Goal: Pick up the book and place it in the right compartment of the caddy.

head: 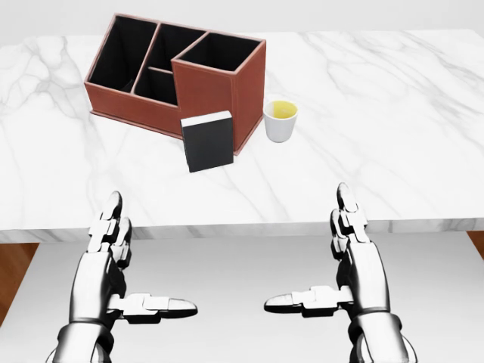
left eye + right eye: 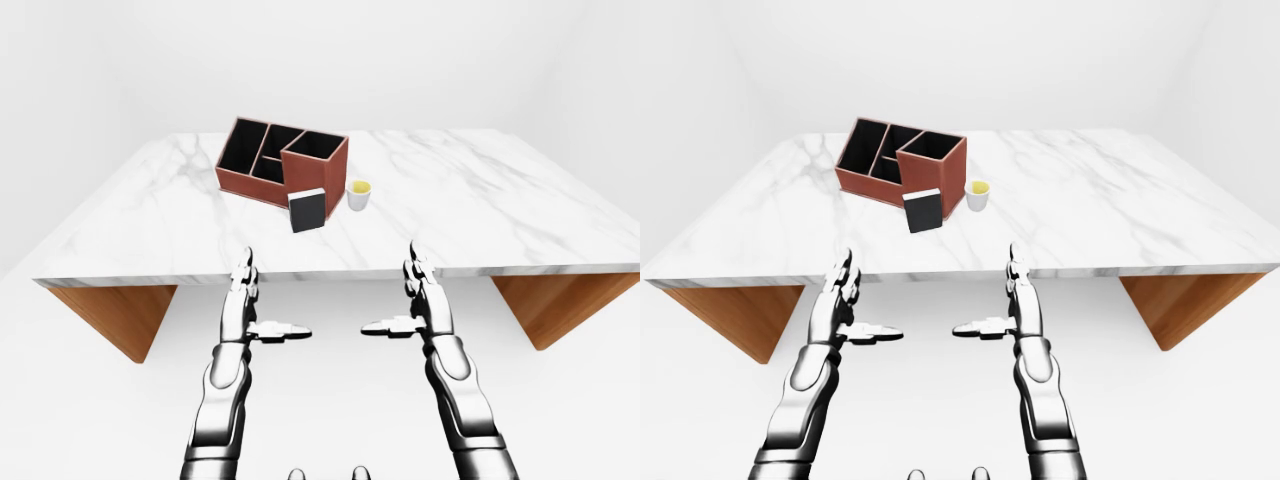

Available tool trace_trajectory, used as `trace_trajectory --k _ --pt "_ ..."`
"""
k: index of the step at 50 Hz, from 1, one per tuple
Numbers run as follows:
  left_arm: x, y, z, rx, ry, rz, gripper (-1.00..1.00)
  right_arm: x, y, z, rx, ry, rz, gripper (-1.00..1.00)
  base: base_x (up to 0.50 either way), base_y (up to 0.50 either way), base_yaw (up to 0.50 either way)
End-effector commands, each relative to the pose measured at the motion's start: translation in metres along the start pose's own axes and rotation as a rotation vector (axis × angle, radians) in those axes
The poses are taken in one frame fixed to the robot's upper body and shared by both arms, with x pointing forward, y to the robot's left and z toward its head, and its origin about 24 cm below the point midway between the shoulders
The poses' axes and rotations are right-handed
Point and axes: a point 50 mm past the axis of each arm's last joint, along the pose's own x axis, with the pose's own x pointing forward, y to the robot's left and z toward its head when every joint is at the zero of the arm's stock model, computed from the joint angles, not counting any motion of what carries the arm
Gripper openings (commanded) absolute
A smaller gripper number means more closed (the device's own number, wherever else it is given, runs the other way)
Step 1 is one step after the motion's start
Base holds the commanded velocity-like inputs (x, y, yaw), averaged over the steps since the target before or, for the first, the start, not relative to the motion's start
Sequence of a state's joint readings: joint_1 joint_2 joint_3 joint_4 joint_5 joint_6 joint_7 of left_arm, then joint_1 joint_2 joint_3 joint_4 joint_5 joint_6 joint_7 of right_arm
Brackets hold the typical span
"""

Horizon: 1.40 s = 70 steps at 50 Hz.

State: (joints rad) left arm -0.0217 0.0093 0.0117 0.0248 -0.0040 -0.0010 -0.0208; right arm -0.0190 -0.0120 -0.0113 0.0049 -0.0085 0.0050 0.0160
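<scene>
A black book (image 1: 208, 141) with a white page edge stands upright on the marble table (image 1: 393, 113), just in front of the tall right compartment of a brown caddy (image 1: 212, 87). The caddy holds several black-lined compartments. My left hand (image 1: 128, 265) hangs open below the table's near edge at the lower left of the head view. Opposite it, my right hand (image 1: 333, 261) is open too, thumb pointing inward. Both hands are apart from the book and hold nothing.
A small white cup (image 1: 280, 120) with yellow contents stands just right of the caddy and the book. The table rests on wooden supports (image 2: 115, 315) at both ends. White floor lies beneath my arms.
</scene>
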Motion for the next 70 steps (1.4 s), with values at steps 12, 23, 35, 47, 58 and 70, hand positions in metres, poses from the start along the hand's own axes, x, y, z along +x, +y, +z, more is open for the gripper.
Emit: trace_trajectory --k 12,23,35,47,58,70 --pt "0.010 0.003 0.005 0.014 -0.004 -0.040 1.00 0.015 -0.003 0.011 -0.073 -0.049 0.053 1.00 0.00 0.00 0.00" --pt "0.009 0.001 0.011 0.005 -0.024 -0.050 1.00 0.022 -0.004 0.028 -0.117 -0.096 0.044 1.00 0.00 0.14 0.00" --pt "0.008 0.003 0.013 0.010 -0.038 -0.044 1.00 0.023 -0.001 0.027 -0.106 -0.100 0.073 1.00 0.00 0.50 0.00" --pt "0.011 0.007 0.016 0.015 -0.053 -0.031 1.00 0.026 -0.001 0.026 -0.128 -0.108 0.075 1.00 0.00 0.50 0.00" --pt "0.013 0.008 0.021 0.020 -0.065 -0.030 1.00 0.035 0.001 0.031 -0.236 -0.108 0.107 1.00 0.00 0.17 0.00" --pt "0.030 0.021 0.062 0.040 -0.178 -0.066 1.00 0.057 0.007 0.061 -0.404 -0.112 0.261 1.00 0.00 0.00 0.00"
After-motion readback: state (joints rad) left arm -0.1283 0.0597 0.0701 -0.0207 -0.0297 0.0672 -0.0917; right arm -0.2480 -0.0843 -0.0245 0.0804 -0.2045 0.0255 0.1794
